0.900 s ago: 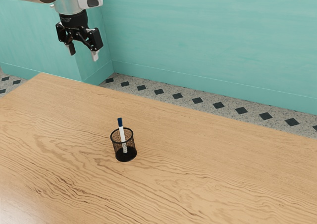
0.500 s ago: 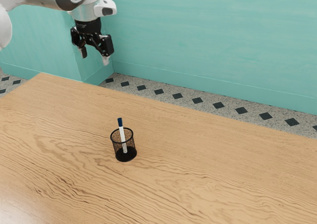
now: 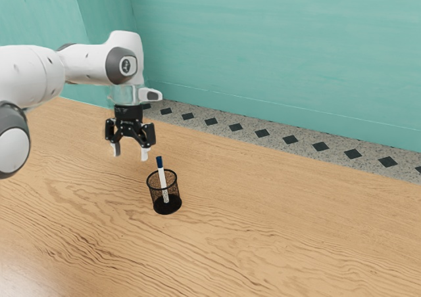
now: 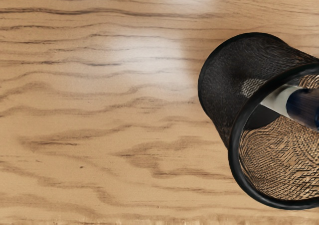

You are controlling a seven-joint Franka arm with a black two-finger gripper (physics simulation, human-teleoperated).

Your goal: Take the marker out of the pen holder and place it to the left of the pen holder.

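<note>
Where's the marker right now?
In the exterior view, the marker stands leaning inside the black mesh pen holder, its blue end poking above the rim, just toward the exterior view's right of the open gripper.

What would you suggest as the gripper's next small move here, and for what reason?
I would probably ease the open gripper toward the exterior view's right, to line it up with the marker before closing. The marker stands slightly tilted in the mesh pen holder, its blue cap above the rim, while the gripper hangs off to the exterior view's left, nothing between its fingers.
</note>
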